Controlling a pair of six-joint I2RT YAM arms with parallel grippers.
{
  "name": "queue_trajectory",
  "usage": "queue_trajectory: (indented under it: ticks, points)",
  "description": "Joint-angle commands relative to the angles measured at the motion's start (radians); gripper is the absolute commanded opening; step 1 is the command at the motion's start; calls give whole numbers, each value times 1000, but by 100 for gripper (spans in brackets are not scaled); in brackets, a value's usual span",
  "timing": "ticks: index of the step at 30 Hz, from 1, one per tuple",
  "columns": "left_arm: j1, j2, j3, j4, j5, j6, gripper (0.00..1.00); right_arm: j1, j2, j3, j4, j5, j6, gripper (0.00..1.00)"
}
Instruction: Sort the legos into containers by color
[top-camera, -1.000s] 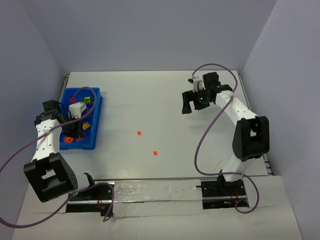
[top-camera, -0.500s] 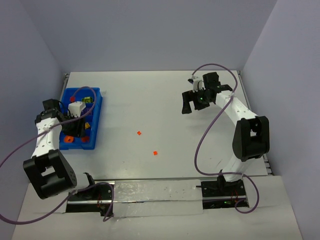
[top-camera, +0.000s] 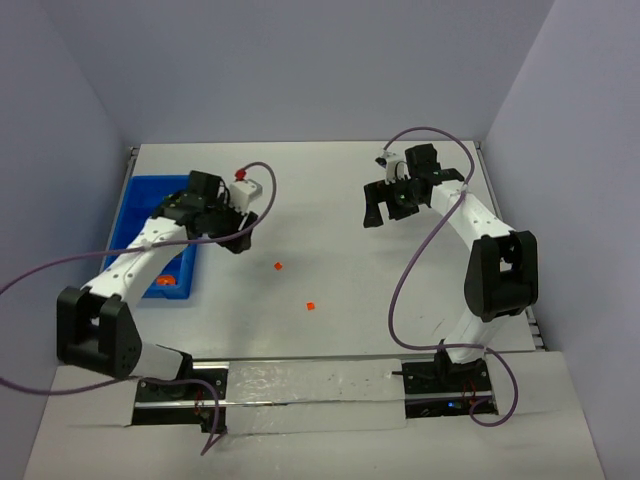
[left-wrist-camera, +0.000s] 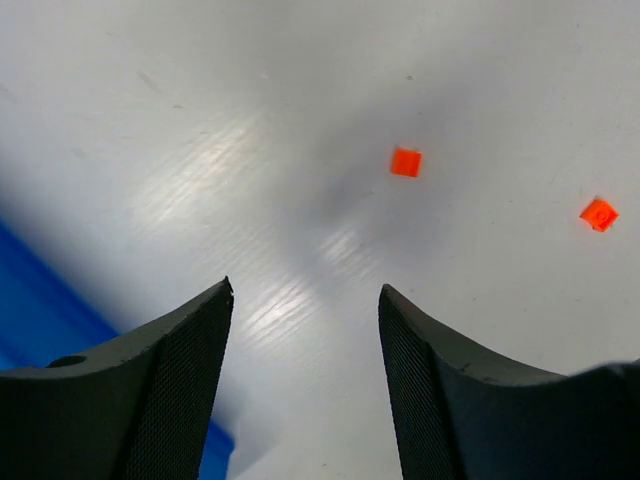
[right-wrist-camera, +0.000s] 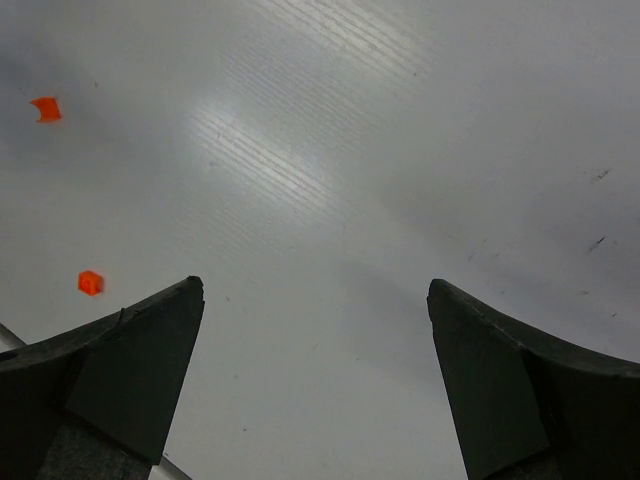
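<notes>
- Since a second ago the left arm has swung off the blue tray (top-camera: 143, 203). The left gripper (top-camera: 238, 238) now hangs over bare table (top-camera: 330, 180), just right of the tray's right rim. The right arm hasn't budged.
- Top view: the tray sits at the far left of the table with one orange bit (top-camera: 166, 283) showing in its near end, and the arm covers part of the rest. Two loose legos lie mid-table, well apart from the tray: the farther brick (top-camera: 278, 266), and the nearer brick (top-camera: 310, 305) a bit to its right. The right gripper (top-camera: 385, 213) hovers over the far right, well away from both.
- Left wrist view: jaws parted with nothing between them, just white table. An orange brick (left-wrist-camera: 405, 162) lies beyond the fingertips, and another orange brick (left-wrist-camera: 598, 213) is off to the right. The tray's blue edge peeks in at the left.
- Right wrist view: jaws spread wide, holding nothing. Both orange legos show small near the left edge.
</notes>
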Motion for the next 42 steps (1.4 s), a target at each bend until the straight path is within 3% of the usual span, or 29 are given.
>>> queue_trajectory:
  ticks: [1,9,23,28,33,42]
  points:
    - [-93,112,-7,123,-75,-121,65,1,6,44,-6,10,-5,100]
    - [-232,331,71,174,-108,-161,62,0,16,47,-11,16,-8,100]
    - [-281,422,75,223,-158,-168,63,-2,15,44,-11,20,-13,100]
    - [-304,437,67,234,-185,-151,58,-2,16,45,-11,21,-12,100]
    - [-319,443,56,235,-202,-146,46,-2,16,46,-11,21,-14,100]
    - [-331,447,23,227,-213,-141,40,-1,20,50,-14,21,-15,100]
